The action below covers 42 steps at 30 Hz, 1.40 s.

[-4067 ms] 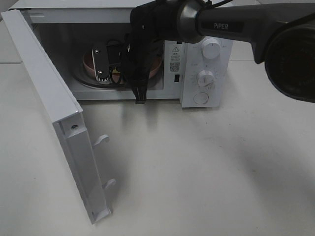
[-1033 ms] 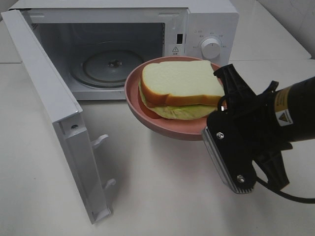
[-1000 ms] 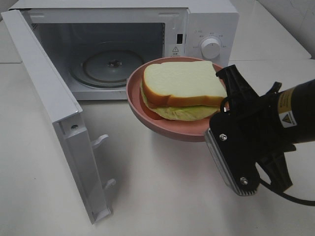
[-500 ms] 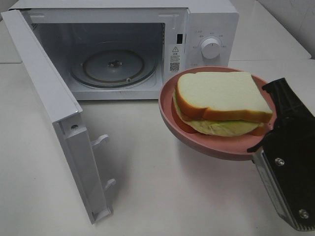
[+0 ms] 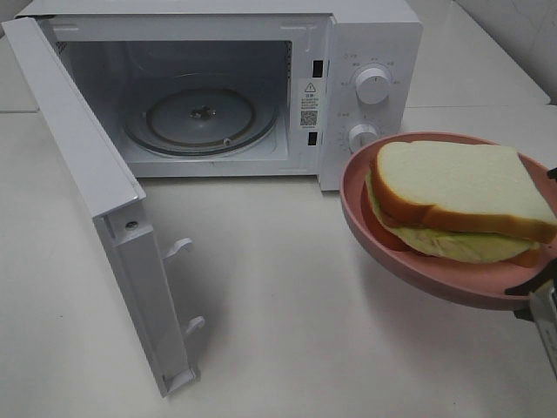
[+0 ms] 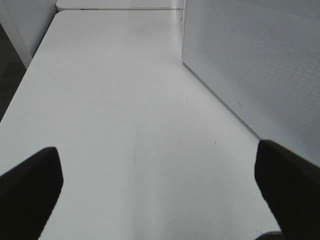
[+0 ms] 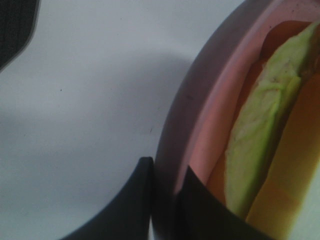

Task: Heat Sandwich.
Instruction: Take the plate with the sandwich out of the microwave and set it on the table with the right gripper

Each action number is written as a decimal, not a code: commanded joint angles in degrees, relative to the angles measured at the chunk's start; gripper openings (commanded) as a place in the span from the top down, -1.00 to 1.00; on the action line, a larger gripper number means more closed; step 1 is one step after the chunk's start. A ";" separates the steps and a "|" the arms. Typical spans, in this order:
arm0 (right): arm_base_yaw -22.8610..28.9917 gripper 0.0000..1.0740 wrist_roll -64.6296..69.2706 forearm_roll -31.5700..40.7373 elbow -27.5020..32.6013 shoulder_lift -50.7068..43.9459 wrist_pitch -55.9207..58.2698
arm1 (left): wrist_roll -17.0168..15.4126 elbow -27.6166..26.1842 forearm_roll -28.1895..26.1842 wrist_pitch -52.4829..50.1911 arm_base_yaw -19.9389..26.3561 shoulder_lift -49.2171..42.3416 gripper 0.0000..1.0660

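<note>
Right hand (image 7: 162,200) pinches the rim of the pink plate (image 5: 392,248), holding the sandwich (image 5: 457,202) above the bench (image 5: 287,305), right of the open microwave (image 5: 209,87). Soft and loose, it could slide; grip the stiff plate. Left hand (image 6: 160,190) gapes wide.

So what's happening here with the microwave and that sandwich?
The robot's right gripper is clamped on the rim of a pink plate and holds it in the air, to the right of a white microwave. The sandwich lies on that plate. The microwave's door hangs wide open and its glass turntable is bare. The left gripper is open over the table, holding nothing.
</note>
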 commanded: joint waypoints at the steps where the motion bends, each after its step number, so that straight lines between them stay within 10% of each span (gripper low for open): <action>1: -0.34 0.97 4.35 -3.38 0.11 -1.78 2.12 | -0.06 0.00 -0.40 -0.57 0.00 -0.57 -0.88; 42: -0.34 0.93 58.61 -27.22 -0.57 8.54 14.61 | -0.06 0.00 -0.40 -0.57 0.00 -0.57 -0.88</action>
